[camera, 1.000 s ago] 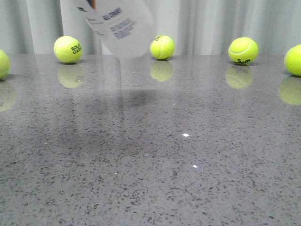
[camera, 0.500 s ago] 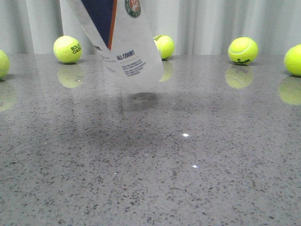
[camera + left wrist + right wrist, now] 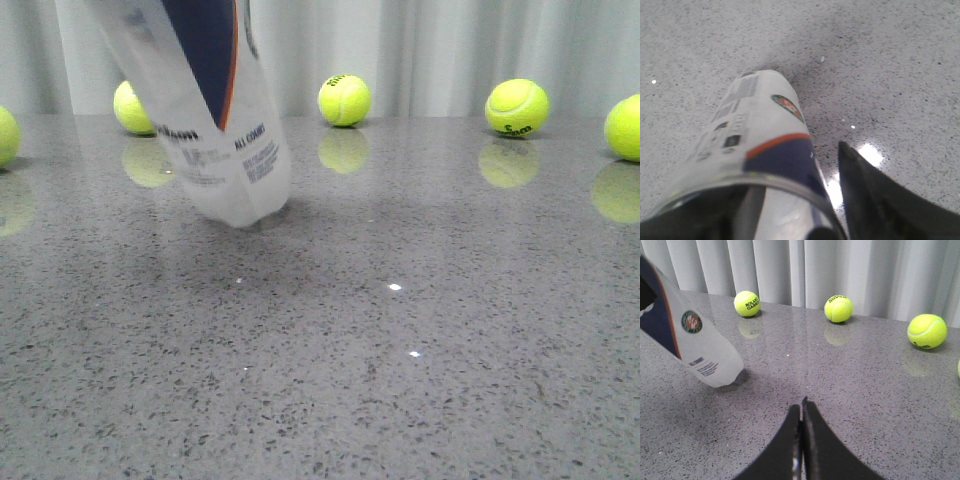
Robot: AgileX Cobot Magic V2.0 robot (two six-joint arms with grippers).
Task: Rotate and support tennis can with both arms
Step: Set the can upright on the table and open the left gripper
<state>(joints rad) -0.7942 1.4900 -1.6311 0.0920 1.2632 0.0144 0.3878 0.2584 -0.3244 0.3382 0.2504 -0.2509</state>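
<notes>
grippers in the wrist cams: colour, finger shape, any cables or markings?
Both are plain black. The right gripper has two long, flat fingers that curve and taper to sharp points. On the left gripper, one finger shows as a broad black wedge narrowing to a point, smooth and slightly glossy. No cables, labels or markings are visible on either; the arms themselves are out of frame.

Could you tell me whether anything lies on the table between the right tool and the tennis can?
Nothing: the right wrist view shows only bare grey tabletop between the closed right tool and the tilted tennis can.
</notes>
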